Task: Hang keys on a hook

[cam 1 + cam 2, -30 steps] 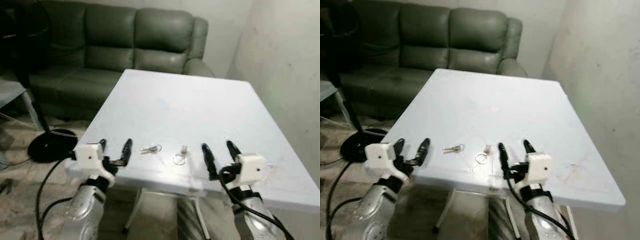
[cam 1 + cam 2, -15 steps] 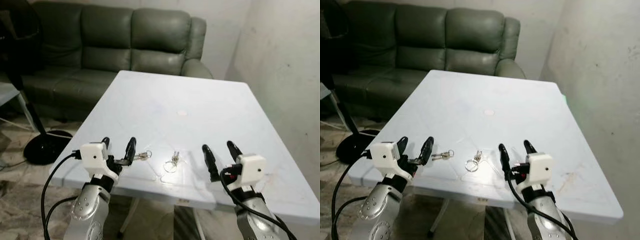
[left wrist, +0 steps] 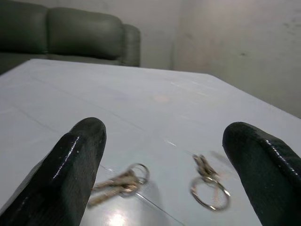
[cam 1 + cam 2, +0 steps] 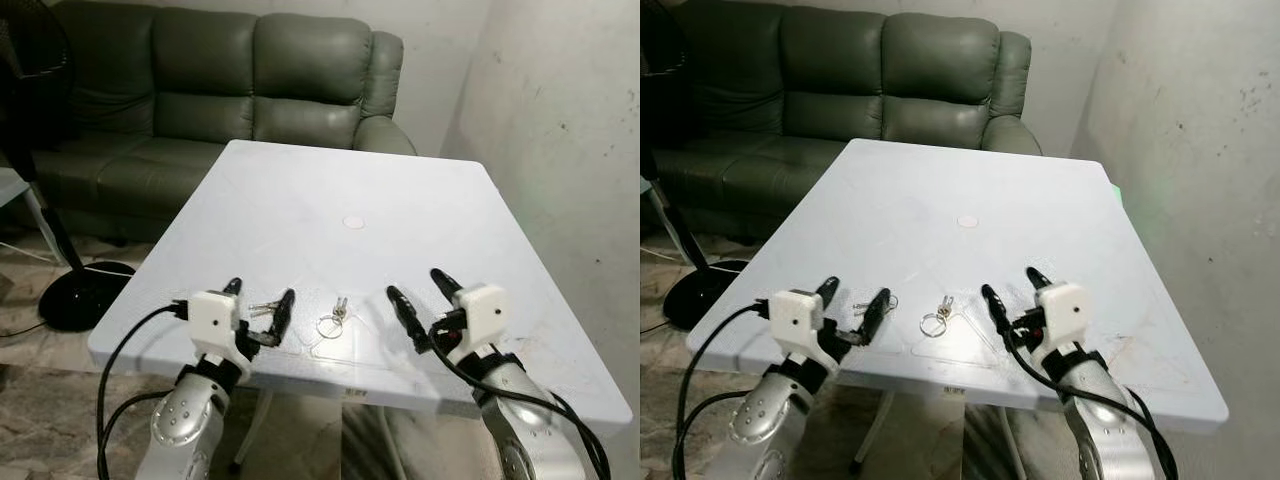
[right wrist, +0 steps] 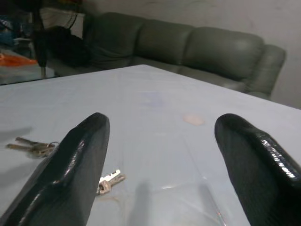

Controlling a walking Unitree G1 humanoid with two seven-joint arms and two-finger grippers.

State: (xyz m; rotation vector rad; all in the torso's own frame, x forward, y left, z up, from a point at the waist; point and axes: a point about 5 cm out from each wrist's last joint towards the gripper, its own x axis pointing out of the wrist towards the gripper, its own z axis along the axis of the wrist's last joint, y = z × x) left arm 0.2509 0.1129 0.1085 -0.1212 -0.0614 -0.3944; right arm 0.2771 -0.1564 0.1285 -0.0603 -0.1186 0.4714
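Two small bunches of keys lie near the front edge of the white table (image 4: 350, 190). One bunch (image 4: 263, 309) lies beyond the fingers of my open left gripper (image 4: 258, 303), which hovers above the table. The other bunch with a large ring (image 4: 331, 320) lies between the two grippers. My right gripper (image 4: 420, 300) stands open to its right with nothing held. In the left wrist view both bunches lie ahead, the left bunch (image 3: 121, 181) and the ringed bunch (image 3: 208, 186). In the right wrist view a key (image 5: 111, 181) and the far bunch (image 5: 31, 147) lie on the table.
A green sofa (image 4: 210, 80) stands behind the table. A black fan base (image 4: 85, 290) sits on the floor to the left. A bare wall (image 4: 560, 130) runs close along the right side. A small round mark (image 4: 354, 221) is at the table's middle.
The view has moved closer to the table. My left gripper has come forward over the table edge and is now above and short of the left bunch of keys. The right gripper has also moved forward.
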